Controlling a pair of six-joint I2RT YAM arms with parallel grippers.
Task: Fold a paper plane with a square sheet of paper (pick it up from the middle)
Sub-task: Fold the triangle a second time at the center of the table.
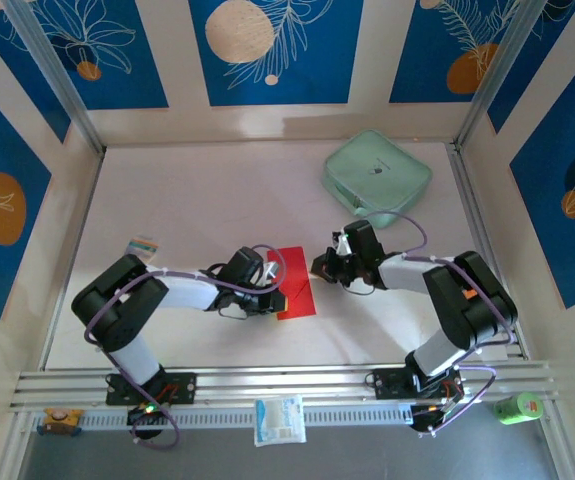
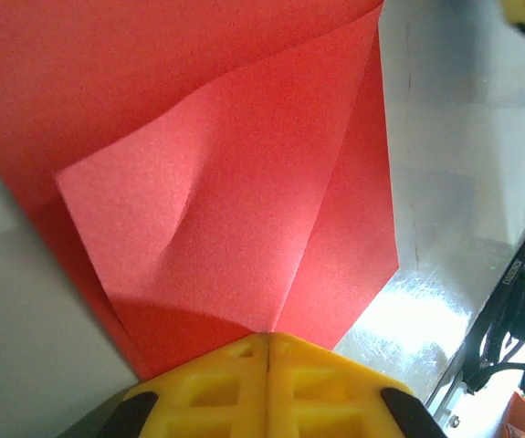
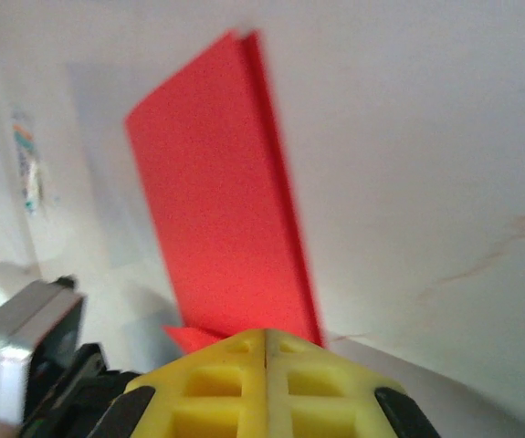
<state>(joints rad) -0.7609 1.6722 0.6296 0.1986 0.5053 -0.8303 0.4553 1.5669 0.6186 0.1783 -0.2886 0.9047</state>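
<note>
No text, brand or no. is coming out readable in any view. The white packet (image 1: 279, 419) at the near edge is showing blue print, too small to read. The green container (image 1: 517, 407) at bottom right is carrying a small reddish mark, letters not legible. The striped packet (image 1: 142, 244) on the table's left side is showing colour bands, but its characters are too blurred to read.

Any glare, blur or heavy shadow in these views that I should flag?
Left wrist: the red paper is sharp, there is strong glare on the table, and a shadow lies across the paper's near end. Right wrist: soft throughout, with the paper's edges smeared. Top external: evenly lit and sharp.
</note>
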